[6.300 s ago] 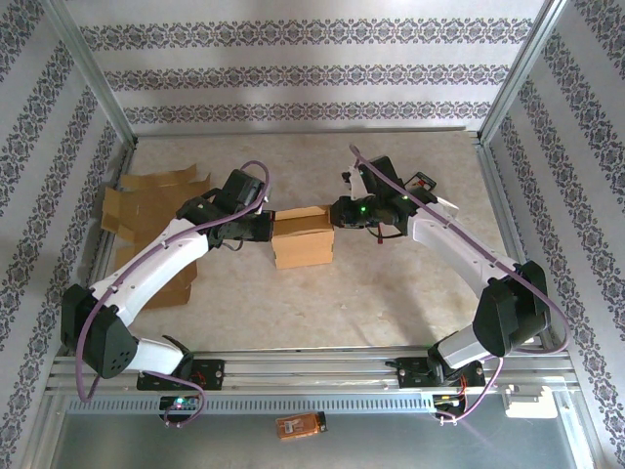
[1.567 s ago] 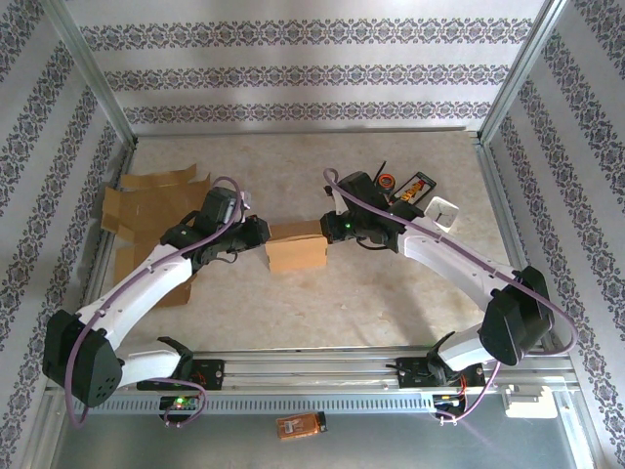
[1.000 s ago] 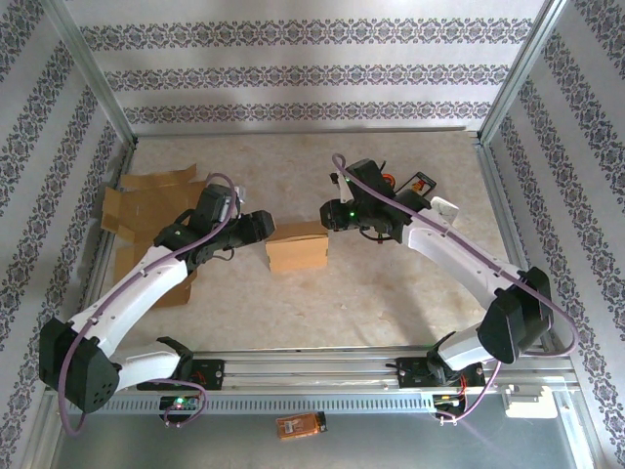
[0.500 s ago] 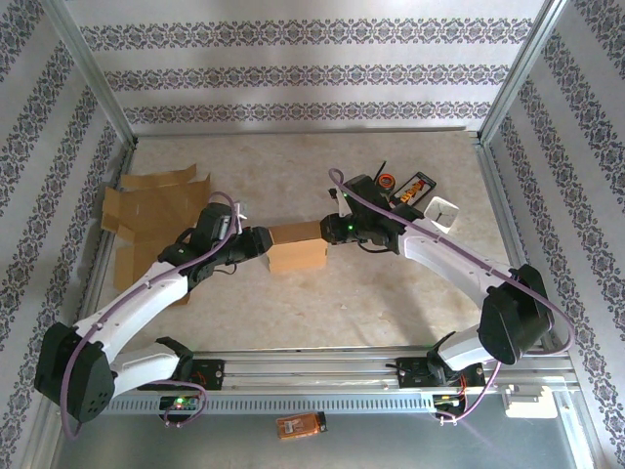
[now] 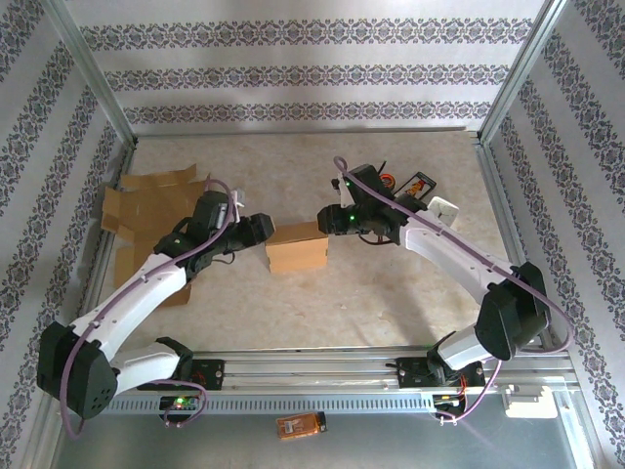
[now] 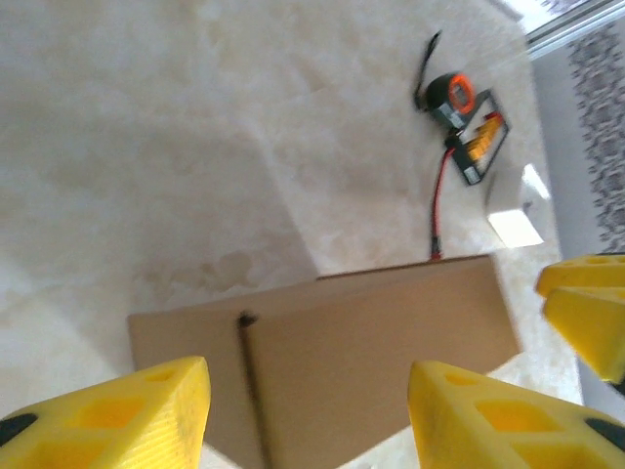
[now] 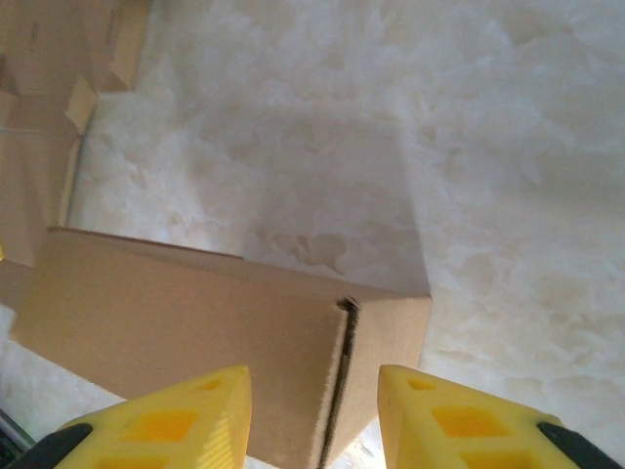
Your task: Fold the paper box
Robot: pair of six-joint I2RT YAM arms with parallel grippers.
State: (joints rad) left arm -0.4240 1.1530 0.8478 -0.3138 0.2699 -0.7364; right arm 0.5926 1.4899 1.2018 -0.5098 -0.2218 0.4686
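Over on the left edge of the table (image 5: 293,313) there's a pile of flat cardboard blanks (image 5: 146,210), nothing on it. Next along, the left gripper (image 6: 308,379) sits just off the left end of the paper box (image 5: 298,249), fingers spread with nothing pinched between them. The box itself is mid-table between the two arms. It looks pretty much formed, with the top closed. From the wrist cams you can see a fold seam with a small dark slot near each end. Then the right gripper (image 7: 312,381) mirrors it at the right end, jaws apart, also holding nothing.

My guess is they're working on the end flaps. If so, I'd bring both sides in together so the box gets squeezed instead of skating sideways. Push flat on the end panels and go easy, since thin card dents fast.

Past the right arm there's an orange-and-black tape measure (image 6: 451,93), a dark gadget (image 6: 476,149) with a yellow/orange label, and a white block (image 6: 513,223). Any writing on those is too small to read. The box is plain brown, no print I can see.
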